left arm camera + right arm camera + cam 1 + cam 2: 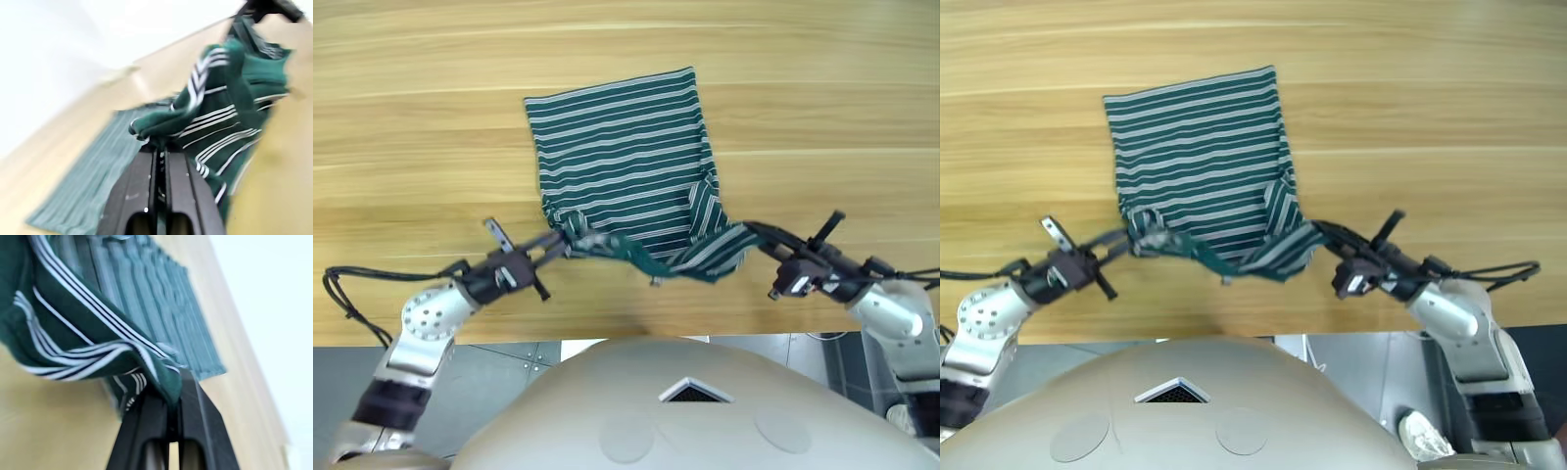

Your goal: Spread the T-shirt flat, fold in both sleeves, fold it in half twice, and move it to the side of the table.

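The left pincer [560, 241] was clamped on the near left corner of the striped T-shirt [622, 157], bunching the cloth. Outward of this pincer a wide stretch of the wooden table [401, 127] lay open. The near hem sagged across to the right pincer [756, 231], which was closed on the other near corner. The hem seemed slightly lifted off the wood. Beyond both pincers the shirt lay flat, with its far edge straight. More open wood spread outward of the right pincer, and the table's near edge ran just behind both.

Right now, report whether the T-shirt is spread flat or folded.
Half spread: the far part of the T-shirt lies flat on the table; the near edge is lifted and bunched, held by left gripper and right gripper.
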